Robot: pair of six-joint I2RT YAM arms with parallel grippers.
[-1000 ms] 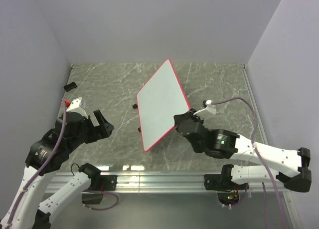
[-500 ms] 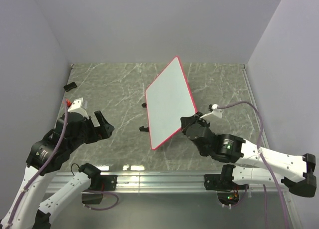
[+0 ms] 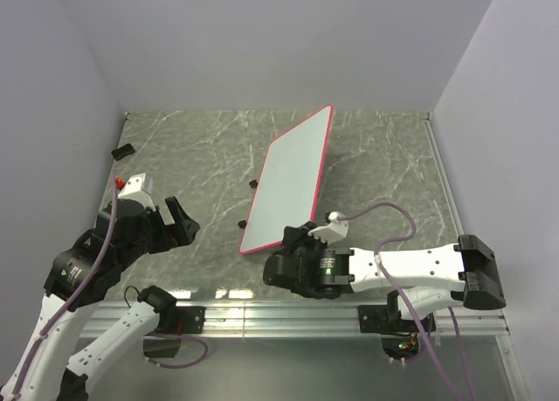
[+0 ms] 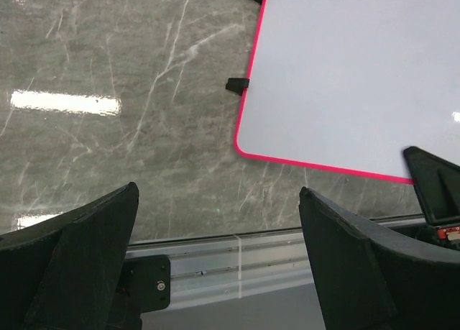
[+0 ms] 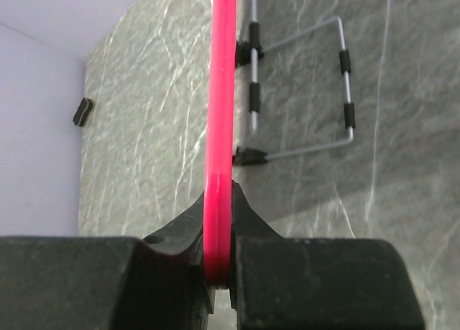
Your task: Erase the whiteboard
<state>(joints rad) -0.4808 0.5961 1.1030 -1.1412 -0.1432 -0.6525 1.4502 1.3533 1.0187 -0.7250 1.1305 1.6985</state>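
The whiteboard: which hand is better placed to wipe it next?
Left, probably. The left hand is open and empty, away from the whiteboard; the right hand is clamped on its pink frame.

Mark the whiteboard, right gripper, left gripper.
whiteboard (image 3: 288, 181): top external view, middle of white face.
right gripper (image 5: 218, 262): right wrist view, between fingertips clamping the frame.
left gripper (image 4: 219, 200): left wrist view, gap between open fingertips.

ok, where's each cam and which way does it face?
Top external: overhead from behind, facing the table; left arm, right arm show.
Left wrist: on left arm, facing down past the open left pincer at the whiteboard corner.
Right wrist: on right arm, facing along the whiteboard edge clamped in the right pincer.
Shared: the whiteboard.
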